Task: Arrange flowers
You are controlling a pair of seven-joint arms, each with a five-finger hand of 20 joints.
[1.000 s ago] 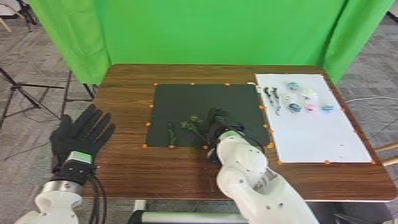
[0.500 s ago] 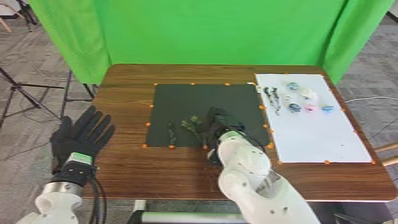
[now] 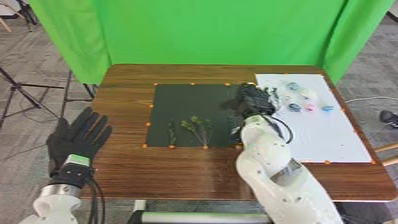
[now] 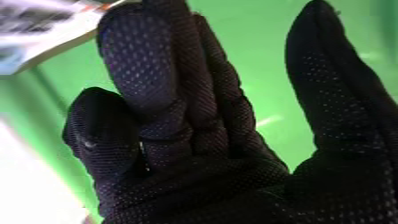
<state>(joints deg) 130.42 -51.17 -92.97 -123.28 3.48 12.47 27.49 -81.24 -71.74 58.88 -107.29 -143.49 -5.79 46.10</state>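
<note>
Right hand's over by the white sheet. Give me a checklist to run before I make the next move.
1. Right hand empty: ok, nothing seen between its thumb and fingers.
2. Left hand out of the way: ok, at the table's left edge, away from the flowers.
3. Greenery laid on the black sheet: ok, near its near edge.
4. Blossoms added to the greenery: not ok, the blue, white and pink blossoms lie on the white sheet.
5. Right hand clear of the dark sprigs beside it: cannot tell, the hand partly covers that spot.
</note>
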